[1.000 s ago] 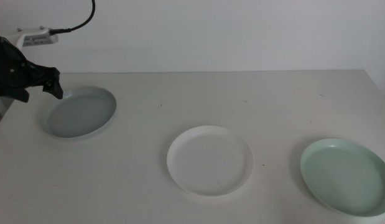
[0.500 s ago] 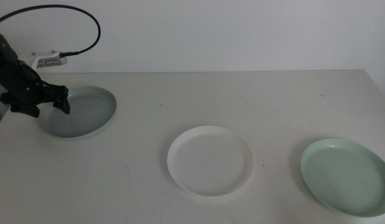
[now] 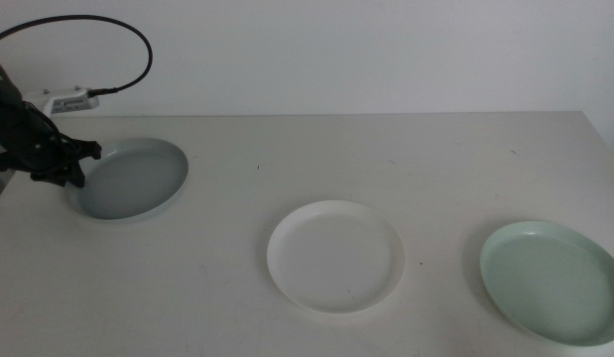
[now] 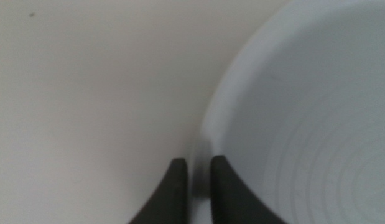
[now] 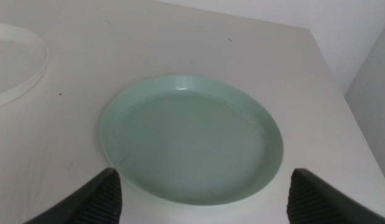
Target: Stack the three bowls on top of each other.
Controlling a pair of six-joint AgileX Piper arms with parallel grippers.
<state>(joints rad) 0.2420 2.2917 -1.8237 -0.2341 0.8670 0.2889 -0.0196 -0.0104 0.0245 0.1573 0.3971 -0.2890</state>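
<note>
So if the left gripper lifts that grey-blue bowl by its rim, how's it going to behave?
The grey-blue bowl looks rigid and thin, so probably light. The left gripper pinches only its rim, with the jaws nearly closed, so the far side may droop or swing. Its smooth, glossy surface could slip in a narrow pinch.

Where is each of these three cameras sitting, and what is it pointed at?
Middle view: above the table, looking forward and down at three bowls; the left arm's tool shows at the grey-blue bowl.
Left wrist view: on the left arm, close over that grey-blue bowl's rim, its two jaws nearly closed astride it.
Right wrist view: on the right arm, over the mint green bowl, jaws wide apart.
Shared: middle and right wrist views both show the mint bowl and the white bowl.
</note>
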